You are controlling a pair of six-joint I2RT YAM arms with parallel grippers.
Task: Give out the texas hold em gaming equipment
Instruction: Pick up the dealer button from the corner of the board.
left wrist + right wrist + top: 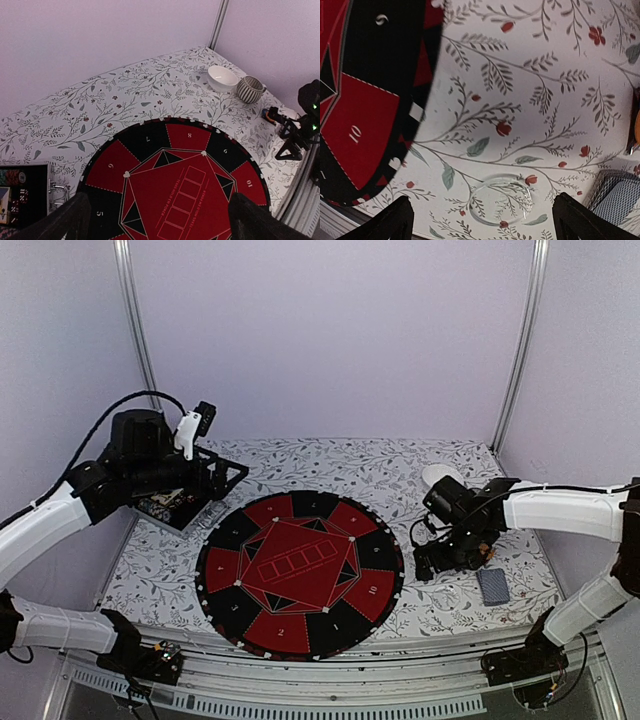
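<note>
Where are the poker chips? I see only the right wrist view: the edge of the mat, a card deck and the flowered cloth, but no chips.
Observer: Poker chips lie in a black case on the far left, beside the round poker mat.
Operator: Does the left gripper hold anything?
Observer: No. The left gripper is open and empty, near that case.
Operator: What else stands on the right side?
Observer: A white bowl and a ribbed grey cup, side by side at the far right corner.
</note>
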